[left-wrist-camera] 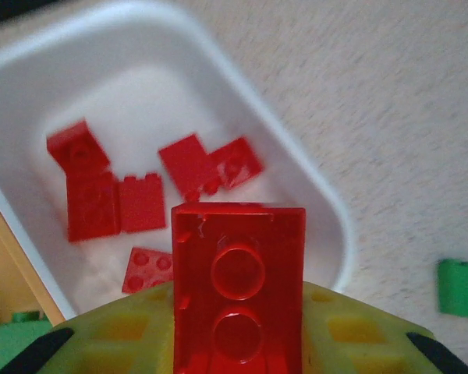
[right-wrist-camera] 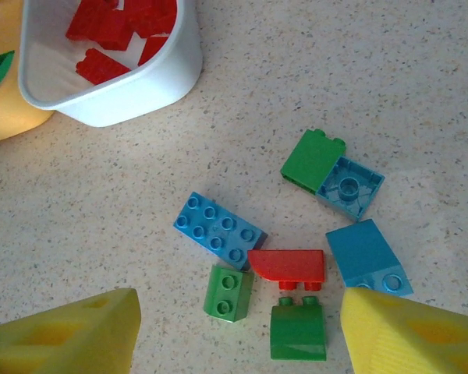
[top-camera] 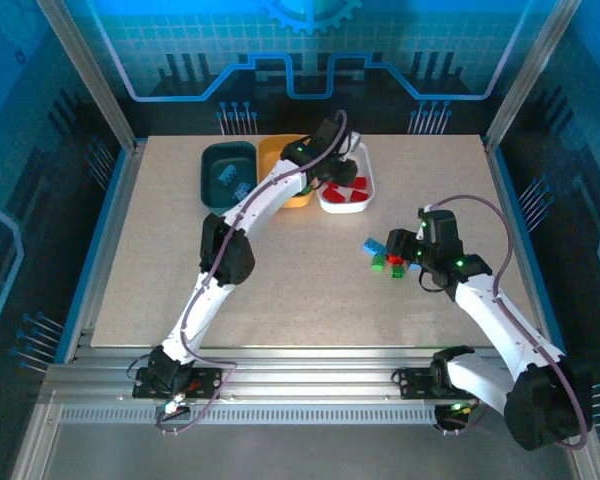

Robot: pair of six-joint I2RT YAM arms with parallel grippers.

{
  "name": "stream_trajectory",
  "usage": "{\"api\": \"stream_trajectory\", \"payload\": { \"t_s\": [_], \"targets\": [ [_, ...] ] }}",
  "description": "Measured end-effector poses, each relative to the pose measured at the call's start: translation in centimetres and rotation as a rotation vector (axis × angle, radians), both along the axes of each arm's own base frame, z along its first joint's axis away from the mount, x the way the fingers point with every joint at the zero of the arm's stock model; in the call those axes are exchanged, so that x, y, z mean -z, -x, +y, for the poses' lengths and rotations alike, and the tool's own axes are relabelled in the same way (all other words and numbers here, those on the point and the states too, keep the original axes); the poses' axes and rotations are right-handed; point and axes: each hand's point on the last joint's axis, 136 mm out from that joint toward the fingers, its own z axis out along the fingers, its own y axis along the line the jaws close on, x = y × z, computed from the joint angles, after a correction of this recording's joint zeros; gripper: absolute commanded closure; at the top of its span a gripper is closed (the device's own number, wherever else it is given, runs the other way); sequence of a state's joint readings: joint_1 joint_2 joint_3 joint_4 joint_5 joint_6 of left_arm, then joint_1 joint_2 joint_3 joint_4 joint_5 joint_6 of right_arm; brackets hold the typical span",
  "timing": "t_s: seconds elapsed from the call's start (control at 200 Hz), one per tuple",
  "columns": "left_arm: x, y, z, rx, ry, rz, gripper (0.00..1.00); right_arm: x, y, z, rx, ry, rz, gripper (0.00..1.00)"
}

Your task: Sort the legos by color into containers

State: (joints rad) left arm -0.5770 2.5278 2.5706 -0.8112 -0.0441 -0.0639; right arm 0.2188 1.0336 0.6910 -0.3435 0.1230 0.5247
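Note:
My left gripper is shut on a red lego brick, held studs-down above the white container. Several red bricks lie inside that tub. The dark teal container holds light blue pieces. The orange-yellow container has green ones in it. My right gripper hangs open above a loose pile on the table: a blue 2x4 brick, a red curved brick, two green bricks, and further green and blue pieces.
The three tubs stand side by side at the table's far middle, the white one rightmost. The loose pile lies right of centre. Its green bricks sit on the table nearer than the white tub. A metal frame borders the table.

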Motion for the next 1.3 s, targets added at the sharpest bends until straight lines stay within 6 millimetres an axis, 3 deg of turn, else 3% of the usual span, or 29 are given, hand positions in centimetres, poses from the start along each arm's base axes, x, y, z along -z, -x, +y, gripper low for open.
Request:
{"api": "stream_trajectory", "payload": {
  "t_s": [0.11, 0.22, 0.32, 0.375, 0.415, 0.6, 0.73, 0.825, 0.92, 1.016, 1.091, 1.236, 1.301],
  "targets": [
    [3.5, 0.3, 0.7, -0.019, -0.018, 0.086, 0.69, 0.1, 0.0, 0.0, 0.002, -0.003, -0.002, 0.30],
    [4.4, 0.9, 0.5, -0.019, -0.002, 0.125, 0.64, 0.0, -0.2, 0.1, 0.000, -0.007, -0.007, 0.30],
    [4.1, 0.9, 0.0, -0.017, 0.027, 0.128, 0.33, 0.2, -0.2, 0.1, -0.002, -0.008, 0.002, 0.29],
    [4.0, 0.7, -0.2, -0.013, 0.038, 0.121, 0.08, 0.4, -0.2, 0.2, -0.003, -0.009, 0.006, 0.28],
    [3.9, 0.7, -0.3, -0.017, 0.043, 0.122, 0.02, 0.4, -0.2, 0.2, -0.004, -0.009, 0.009, 0.28],
    [3.2, 0.9, -0.1, -0.017, 0.050, 0.112, 0.01, 0.7, -0.2, 0.3, -0.008, -0.011, 0.017, 0.28],
    [0.6, 3.1, 1.3, -0.036, 0.070, 0.110, 0.01, 2.3, -0.3, 0.3, -0.005, -0.004, 0.072, 0.28],
    [-3.1, 6.1, 2.9, -0.059, 0.141, 0.085, 0.01, 4.3, -0.2, 0.3, 0.004, 0.006, 0.146, 0.27],
    [-6.9, 10.5, 5.1, -0.076, 0.252, 0.043, 0.01, 6.0, 0.2, 0.4, 0.010, 0.021, 0.211, 0.26],
    [-8.2, 14.7, 7.3, -0.098, 0.351, 0.023, 0.01, 6.8, 0.7, 0.6, 0.008, 0.041, 0.244, 0.27],
    [-6.5, 17.5, 9.1, -0.131, 0.399, 0.048, 0.01, 7.0, 1.0, 0.7, 0.010, 0.055, 0.256, 0.29],
    [0.4, 21.6, 13.4, -0.254, 0.386, 0.181, 0.01, 8.2, 1.4, 0.5, 0.024, 0.082, 0.298, 0.36],
    [2.4, 22.9, 15.1, -0.308, 0.379, 0.223, 0.01, 9.0, 1.6, 0.4, 0.028, 0.093, 0.328, 0.40]
  ]
}}
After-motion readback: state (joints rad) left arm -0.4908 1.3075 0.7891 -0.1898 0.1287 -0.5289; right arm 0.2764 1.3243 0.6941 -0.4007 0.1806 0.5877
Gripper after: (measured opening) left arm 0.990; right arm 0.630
